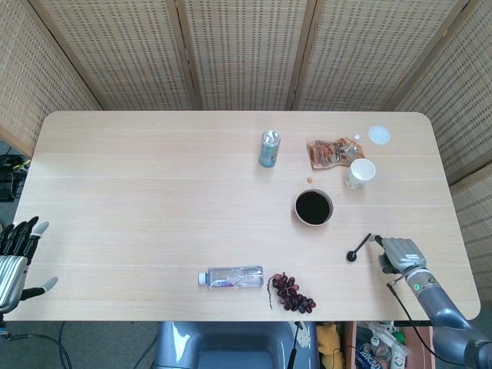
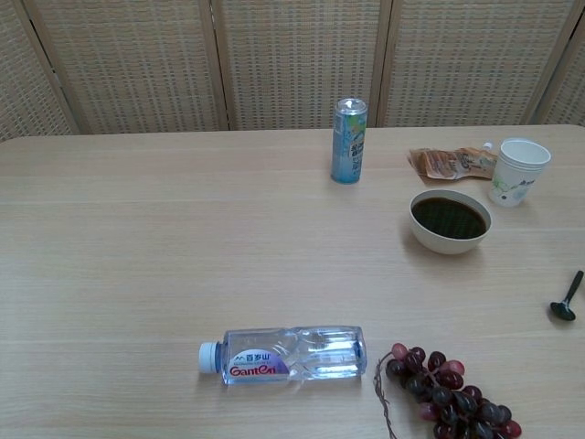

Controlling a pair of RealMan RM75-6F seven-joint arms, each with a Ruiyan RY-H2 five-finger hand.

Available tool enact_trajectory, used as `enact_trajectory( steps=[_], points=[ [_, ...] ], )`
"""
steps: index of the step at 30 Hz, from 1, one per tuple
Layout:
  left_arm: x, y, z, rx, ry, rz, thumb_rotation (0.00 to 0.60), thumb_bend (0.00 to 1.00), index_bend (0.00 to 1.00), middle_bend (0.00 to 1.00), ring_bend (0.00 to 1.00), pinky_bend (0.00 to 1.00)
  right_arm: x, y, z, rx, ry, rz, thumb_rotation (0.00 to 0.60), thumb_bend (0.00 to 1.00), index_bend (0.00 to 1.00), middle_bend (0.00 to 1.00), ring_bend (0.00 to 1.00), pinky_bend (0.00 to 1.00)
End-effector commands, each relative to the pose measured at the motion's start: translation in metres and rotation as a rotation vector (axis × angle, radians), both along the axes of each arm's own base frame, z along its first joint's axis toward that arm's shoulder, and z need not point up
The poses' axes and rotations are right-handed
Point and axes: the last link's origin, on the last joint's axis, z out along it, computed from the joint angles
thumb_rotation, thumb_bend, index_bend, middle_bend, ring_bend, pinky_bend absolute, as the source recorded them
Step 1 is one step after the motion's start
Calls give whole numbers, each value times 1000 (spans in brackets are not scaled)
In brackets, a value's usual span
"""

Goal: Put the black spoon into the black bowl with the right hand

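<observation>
The black spoon (image 1: 358, 247) lies flat on the table near the right front, its round end toward me; the chest view catches it at the far right edge (image 2: 567, 297). The pale bowl (image 1: 314, 207) filled with dark liquid stands a little behind and to the left of it. My right hand (image 1: 400, 254) sits low just right of the spoon's handle end, back up, a fingertip (image 1: 377, 239) close to the handle; it holds nothing. My left hand (image 1: 15, 250) hangs off the table's left front corner, fingers apart and empty.
A water bottle (image 1: 231, 277) lies on its side near the front edge with a bunch of grapes (image 1: 292, 292) beside it. Further back stand a can (image 1: 269, 148), a snack pouch (image 1: 332, 151), a paper cup (image 1: 359, 172) and a white lid (image 1: 378, 135).
</observation>
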Motion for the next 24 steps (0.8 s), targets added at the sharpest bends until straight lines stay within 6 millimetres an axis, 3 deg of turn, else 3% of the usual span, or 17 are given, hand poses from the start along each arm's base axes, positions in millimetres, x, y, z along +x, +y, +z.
enact_trajectory(
  steps=[1, 24],
  points=[
    [0, 0, 0, 2, -1, 0, 600, 35, 0, 0, 0, 0, -4, -1, -3, 6, 11, -9, 600, 808, 224, 938, 972, 1000],
    [-5, -3, -1, 0, -6, 17, 600, 35, 0, 0, 0, 0, -6, -11, -20, 44, 46, -8, 600, 807, 224, 938, 973, 1000]
  ],
)
